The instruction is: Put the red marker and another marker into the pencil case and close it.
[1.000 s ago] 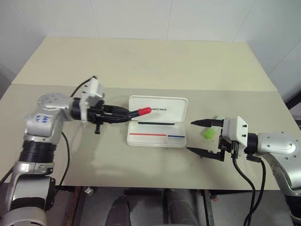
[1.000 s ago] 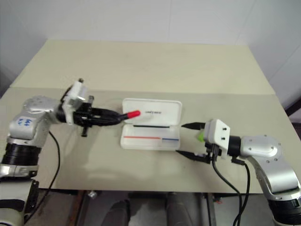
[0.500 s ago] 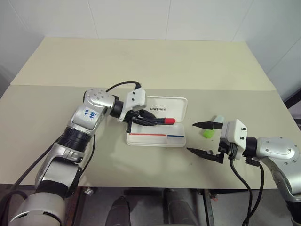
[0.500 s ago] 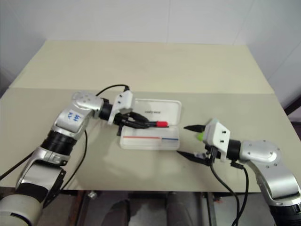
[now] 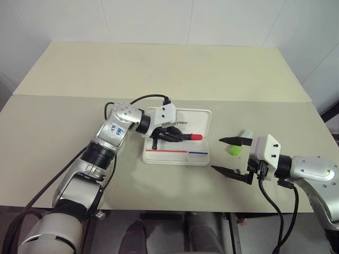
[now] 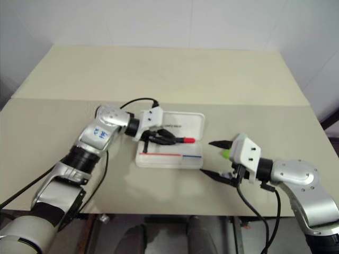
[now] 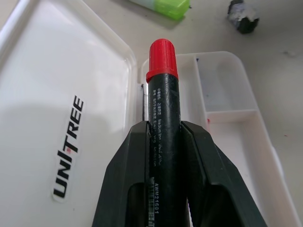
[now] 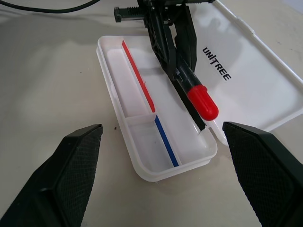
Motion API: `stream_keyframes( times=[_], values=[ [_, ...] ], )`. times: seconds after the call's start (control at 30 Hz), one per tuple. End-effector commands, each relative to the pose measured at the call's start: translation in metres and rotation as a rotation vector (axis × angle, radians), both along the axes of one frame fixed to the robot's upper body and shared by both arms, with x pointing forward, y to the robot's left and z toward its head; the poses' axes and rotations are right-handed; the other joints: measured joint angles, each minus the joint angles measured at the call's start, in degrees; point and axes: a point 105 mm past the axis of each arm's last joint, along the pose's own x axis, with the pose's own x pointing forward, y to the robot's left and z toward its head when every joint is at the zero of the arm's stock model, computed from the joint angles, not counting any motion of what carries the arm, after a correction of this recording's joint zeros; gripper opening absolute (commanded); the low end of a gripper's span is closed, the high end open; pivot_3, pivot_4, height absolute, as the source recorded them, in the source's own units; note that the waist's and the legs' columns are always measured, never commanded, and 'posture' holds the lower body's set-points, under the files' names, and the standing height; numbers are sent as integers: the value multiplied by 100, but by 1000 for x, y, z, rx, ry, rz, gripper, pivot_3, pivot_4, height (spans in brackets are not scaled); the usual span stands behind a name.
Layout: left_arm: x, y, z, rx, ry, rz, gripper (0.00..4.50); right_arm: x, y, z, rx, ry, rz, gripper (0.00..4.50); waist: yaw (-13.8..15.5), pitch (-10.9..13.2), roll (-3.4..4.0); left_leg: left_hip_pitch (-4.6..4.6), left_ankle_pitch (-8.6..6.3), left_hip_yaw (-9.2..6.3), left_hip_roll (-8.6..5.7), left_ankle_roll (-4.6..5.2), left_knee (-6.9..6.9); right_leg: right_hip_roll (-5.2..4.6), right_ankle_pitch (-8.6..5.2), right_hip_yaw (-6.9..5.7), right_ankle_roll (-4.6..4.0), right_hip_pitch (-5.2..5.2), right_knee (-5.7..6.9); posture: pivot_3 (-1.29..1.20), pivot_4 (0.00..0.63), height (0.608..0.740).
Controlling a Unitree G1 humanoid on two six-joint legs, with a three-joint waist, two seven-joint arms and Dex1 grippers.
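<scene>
The left hand (image 5: pixel 177 136) grips the red marker (image 5: pixel 188 136) over the open case (image 5: pixel 177 153), along its hinge line, ready for lowering into the tray. The right hand (image 5: pixel 229 154) waits wide beside the case, near the green marker (image 5: pixel 234 150) on the tabletop (image 5: pixel 159 69).

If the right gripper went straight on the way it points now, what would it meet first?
Most likely the pencil case: the open right gripper points at its near end wall. How much table lies between them is unclear.
</scene>
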Motion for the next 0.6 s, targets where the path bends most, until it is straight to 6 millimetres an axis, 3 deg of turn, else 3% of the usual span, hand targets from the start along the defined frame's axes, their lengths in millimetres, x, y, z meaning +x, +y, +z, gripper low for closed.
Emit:
stream_keyframes(
  times=[0.03,0.07,0.1,0.4,0.6],
  values=[
    [-2,-7,8,-16,-39,-11,613,-3,2,11,-3,-46,5,4288,4,0,0,0,0,0,0,0,1,0,0,0,0,0,0,0,150,740],
    [-1,-7,7,-16,-41,-4,613,-3,2,11,-3,-45,5,4288,4,0,0,0,0,0,0,0,1,0,0,0,0,1,0,0,150,740],
    [-1,-7,7,-16,-41,0,1349,-3,2,11,-4,-44,4,4288,4,0,0,0,0,0,0,0,1,0,0,0,0,1,0,0,150,740],
    [-2,-8,10,-50,-38,6,4346,-1,0,9,-13,-37,-7,4288,6,0,0,0,0,0,0,0,1,0,1,0,2,1,0,0,150,740],
    [-14,-12,27,-162,-75,-112,4466,11,-15,4,-44,-20,-122,4288,6,0,0,0,0,0,0,0,1,0,1,0,2,1,0,0,150,740]
  ],
)
